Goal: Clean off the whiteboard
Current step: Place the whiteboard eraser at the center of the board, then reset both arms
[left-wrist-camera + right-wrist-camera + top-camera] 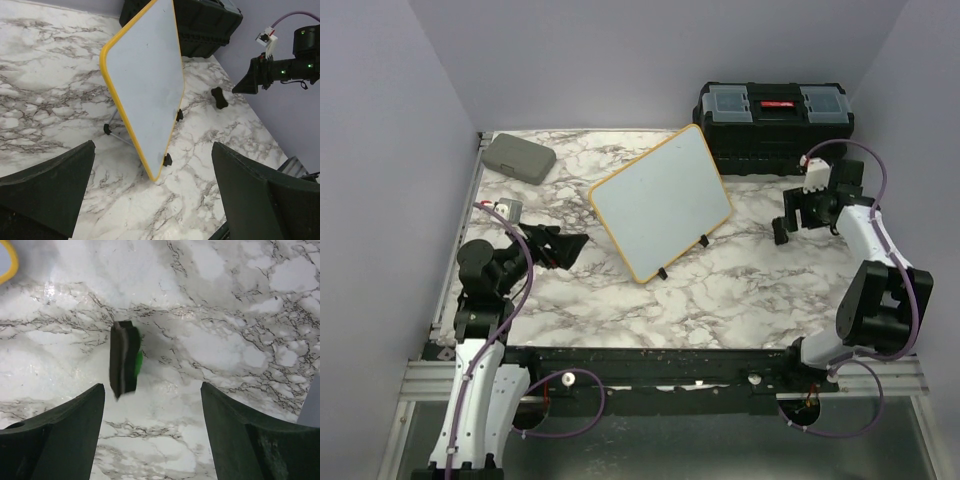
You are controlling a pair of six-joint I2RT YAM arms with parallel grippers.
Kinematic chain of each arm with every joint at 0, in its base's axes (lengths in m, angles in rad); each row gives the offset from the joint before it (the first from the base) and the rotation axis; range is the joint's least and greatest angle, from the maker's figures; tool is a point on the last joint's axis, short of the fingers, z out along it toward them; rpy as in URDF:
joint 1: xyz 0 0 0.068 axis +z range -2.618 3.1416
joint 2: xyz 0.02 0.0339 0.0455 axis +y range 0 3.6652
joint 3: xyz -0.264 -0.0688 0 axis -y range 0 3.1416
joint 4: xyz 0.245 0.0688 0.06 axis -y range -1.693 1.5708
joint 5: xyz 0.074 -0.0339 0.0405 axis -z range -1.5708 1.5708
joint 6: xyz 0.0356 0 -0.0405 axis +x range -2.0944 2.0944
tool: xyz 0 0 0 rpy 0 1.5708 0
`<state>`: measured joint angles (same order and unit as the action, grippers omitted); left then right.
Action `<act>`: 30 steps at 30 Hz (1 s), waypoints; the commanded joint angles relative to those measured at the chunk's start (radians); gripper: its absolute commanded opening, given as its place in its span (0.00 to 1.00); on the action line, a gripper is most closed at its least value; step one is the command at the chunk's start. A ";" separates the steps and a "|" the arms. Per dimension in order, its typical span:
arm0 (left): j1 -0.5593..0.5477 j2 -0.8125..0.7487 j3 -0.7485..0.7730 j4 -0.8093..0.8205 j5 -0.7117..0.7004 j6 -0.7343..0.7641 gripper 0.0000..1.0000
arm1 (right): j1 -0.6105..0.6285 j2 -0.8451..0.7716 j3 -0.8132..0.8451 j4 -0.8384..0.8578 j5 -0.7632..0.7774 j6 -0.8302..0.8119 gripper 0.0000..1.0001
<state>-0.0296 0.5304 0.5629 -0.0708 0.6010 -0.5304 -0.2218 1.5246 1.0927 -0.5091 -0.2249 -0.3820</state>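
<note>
Right end effector (151, 390) hangs released above what looks like an eraser (124, 365), near the shut toolbox (775, 125), contents unseen.

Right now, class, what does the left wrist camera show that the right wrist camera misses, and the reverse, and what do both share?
Only the left wrist: the whole blank face of the whiteboard, its black feet and the toolbox. Only the right wrist: the green side of the eraser. Both: the marble table, the eraser and the board's yellow frame.
</note>
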 commanded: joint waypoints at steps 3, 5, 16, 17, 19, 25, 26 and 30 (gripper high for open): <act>0.020 0.017 0.035 0.014 0.100 -0.032 0.99 | 0.000 0.075 -0.023 -0.037 0.062 -0.024 0.78; 0.020 0.006 0.038 -0.009 0.098 -0.016 0.99 | 0.000 0.089 -0.049 -0.016 0.060 -0.027 0.78; 0.058 0.033 -0.013 0.044 0.116 -0.061 0.99 | 0.000 -0.056 -0.079 0.004 -0.131 -0.003 0.78; 0.073 0.040 -0.021 0.063 0.125 -0.086 0.99 | -0.001 -0.077 -0.082 -0.002 -0.162 -0.002 0.78; 0.126 0.051 -0.027 0.104 0.163 -0.144 0.99 | -0.001 -0.136 -0.083 -0.005 -0.218 0.028 0.79; 0.200 0.072 0.191 -0.187 -0.026 -0.006 0.99 | -0.066 -0.371 -0.020 0.073 -0.348 0.282 1.00; 0.198 0.077 0.252 -0.251 -0.090 0.035 0.99 | -0.070 -0.390 0.004 0.083 -0.337 0.322 1.00; 0.181 0.085 0.372 -0.390 -0.195 0.114 0.99 | -0.070 -0.423 0.090 0.086 -0.256 0.462 1.00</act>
<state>0.1612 0.6292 0.8036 -0.2790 0.5716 -0.5423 -0.2871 1.1275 1.1004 -0.4618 -0.4919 -0.1162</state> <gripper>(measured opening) 0.987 0.996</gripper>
